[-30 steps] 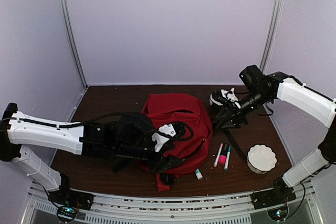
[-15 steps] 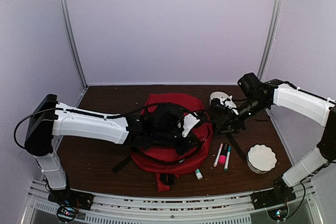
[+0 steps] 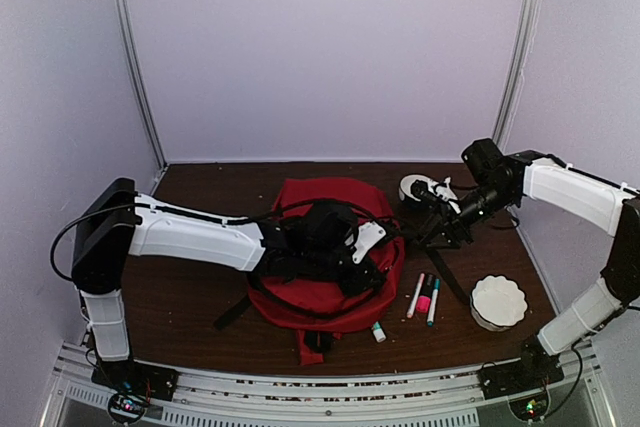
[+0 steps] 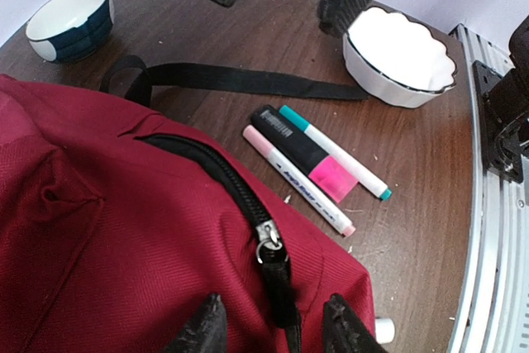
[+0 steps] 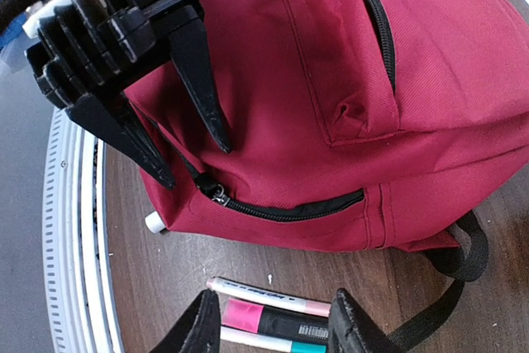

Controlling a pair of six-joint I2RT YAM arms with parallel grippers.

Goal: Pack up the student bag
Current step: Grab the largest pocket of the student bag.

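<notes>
The red student bag (image 3: 325,237) lies flat mid-table. My left gripper (image 3: 372,265) reaches across it to its right side. In the left wrist view its open fingers straddle the black pull strap (image 4: 281,287) below the zip slider (image 4: 269,241), without pinching it. The right wrist view shows the same left gripper (image 5: 198,164) with tips apart over the slider (image 5: 216,194). My right gripper (image 3: 432,232) hovers open and empty over three markers (image 3: 425,297): pink-tipped white (image 5: 269,297), black-and-pink (image 5: 273,324) and teal (image 4: 335,150).
A white scalloped bowl (image 3: 498,302) sits near the front right. A blue-and-white bowl (image 3: 420,187) stands behind the right gripper. A black bag strap (image 4: 240,80) trails on the table beyond the markers. A small white capped stick (image 3: 379,331) lies by the bag's front corner.
My left arm has swung down and right, moving its gripper from the bag's front to the zip on its right side. My right gripper has shifted slightly right, still above the markers.
</notes>
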